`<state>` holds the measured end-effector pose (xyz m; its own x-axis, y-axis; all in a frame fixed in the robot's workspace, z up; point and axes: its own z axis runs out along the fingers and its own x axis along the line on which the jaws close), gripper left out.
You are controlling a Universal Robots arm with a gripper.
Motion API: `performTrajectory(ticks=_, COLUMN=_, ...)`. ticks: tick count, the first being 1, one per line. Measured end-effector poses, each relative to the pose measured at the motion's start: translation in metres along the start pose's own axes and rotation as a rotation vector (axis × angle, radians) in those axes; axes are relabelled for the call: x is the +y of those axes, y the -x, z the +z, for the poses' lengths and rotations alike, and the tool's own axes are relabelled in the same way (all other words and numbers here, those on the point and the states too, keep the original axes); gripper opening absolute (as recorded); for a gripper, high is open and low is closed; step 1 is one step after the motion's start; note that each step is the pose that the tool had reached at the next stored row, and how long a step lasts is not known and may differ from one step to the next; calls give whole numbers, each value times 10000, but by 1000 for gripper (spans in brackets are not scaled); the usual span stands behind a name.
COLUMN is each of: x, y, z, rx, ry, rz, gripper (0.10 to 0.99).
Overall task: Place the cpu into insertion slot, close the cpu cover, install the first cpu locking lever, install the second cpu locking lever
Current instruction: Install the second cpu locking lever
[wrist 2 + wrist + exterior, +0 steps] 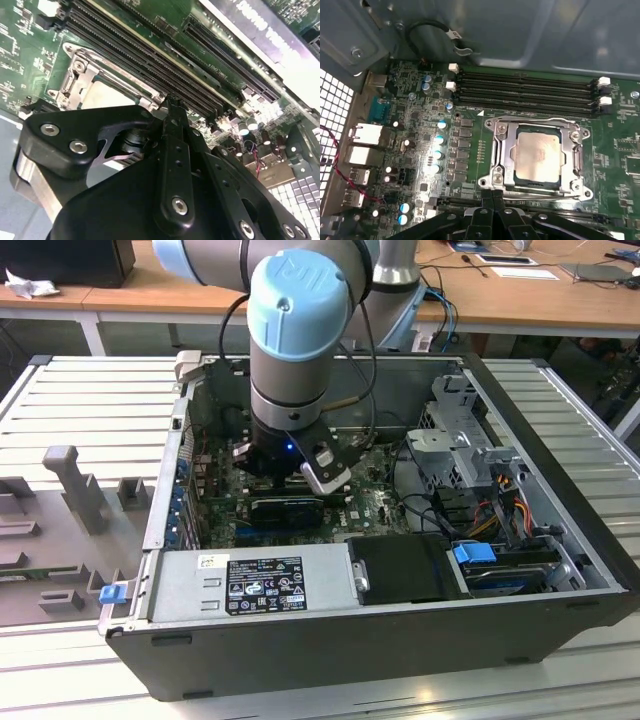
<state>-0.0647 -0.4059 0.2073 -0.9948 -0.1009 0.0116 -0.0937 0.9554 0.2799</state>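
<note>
**Labels and writing.** In the exterior view a printed label (264, 582), black with white panels, is fixed to the grey power supply (250, 575) on the near side of the computer case (330, 650). Its text is too small to read. In the first wrist view a small white tag (452, 34) hangs on a black cable loop, and no writing can be made out on it.

**Task items.** The cpu (539, 152) lies flat in its socket on the green motherboard (420, 80), pale metal top upward. The cpu cover (502, 150) is down around it, framing the chip on all four sides. Thin wire levers run along two opposite edges of the cover; whether they are latched cannot be told. The second wrist view shows the cpu (107, 95) and cpu cover (82, 80) partly hidden behind the black finger linkage.

**Gripper.** The arm (300, 330) reaches down into the case, left of centre in the exterior view. The gripper (493, 194) has its fingertips pressed together with nothing between them. They sit just beside a cover edge with memory slots next to it.

**Edges and room.** More memory slots run alongside the socket's other edge. A perforated case wall (332, 95) stands well apart from the socket, with connectors and capacitors between them. The case top is open. A drive cage with a blue clip (474, 553) fills the exterior view's right side.
</note>
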Motion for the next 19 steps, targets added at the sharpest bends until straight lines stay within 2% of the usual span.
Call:
performTrajectory(ticks=3, x=-10, y=-1, z=33, rx=-10, ry=110, rz=-3, gripper=106)
performTrajectory(ticks=7, x=-22, y=-4, z=73, rx=-29, ry=305, rz=-12, gripper=106)
performTrajectory(ticks=9, x=-33, y=-15, z=85, rx=-41, ry=440, rz=-25, gripper=106)
performTrajectory(ticks=10, x=-43, y=-32, z=91, rx=-51, ry=577, rz=-35, gripper=106)
performTrajectory(ticks=13, x=-62, y=-50, z=106, rx=-71, ry=803, rz=-48, gripper=106)
performTrajectory(ticks=17, x=-79, y=-55, z=149, rx=-87, ry=963, rz=-58, gripper=106)
performTrajectory(ticks=19, x=-85, y=-58, z=164, rx=-88, ry=1001, rz=-59, gripper=106)
